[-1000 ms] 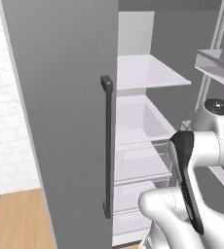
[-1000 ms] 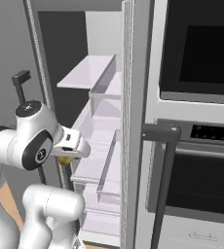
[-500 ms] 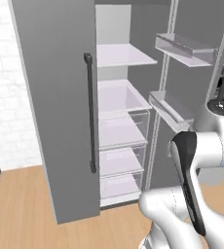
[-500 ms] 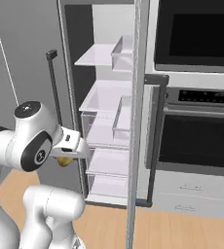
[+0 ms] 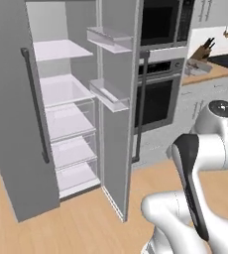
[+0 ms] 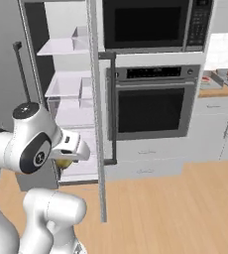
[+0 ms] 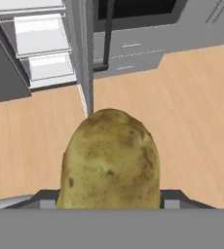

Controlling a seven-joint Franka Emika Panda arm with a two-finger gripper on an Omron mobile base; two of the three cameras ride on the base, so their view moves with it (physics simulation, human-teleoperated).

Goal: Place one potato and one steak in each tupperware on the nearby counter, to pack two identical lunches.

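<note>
**Potato in grip, base facing open fridge and oven wall**

Surroundings: fridge stands open, white shelves and clear drawers bare as far as visible; its grey left door carries a dark vertical handle; the right door is swung out edge-on toward the base, with two bins on its inner face; seen from the right base view this door edge stands as a thin grey post between the arm and the oven; a microwave sits above the oven; white drawer fronts run below it; wood floor in front.

Counter: light brown top at the far right edge of the right base view, well apart from the arm; small items sit on it, among them a light-grey shape that may be one tupperware, too small to confirm; a knife block shows at the counter's back in the left base view.

Arm: folded close to the base, elbow high, wrist turned down beside the shoulder; a yellow-brown patch shows under the wrist.

Gripper: jaws part-closed around the potato; potato upright, brown-speckled, its lower end cut off by the bottom of the hand view; fingertips mostly hidden behind it.
</note>
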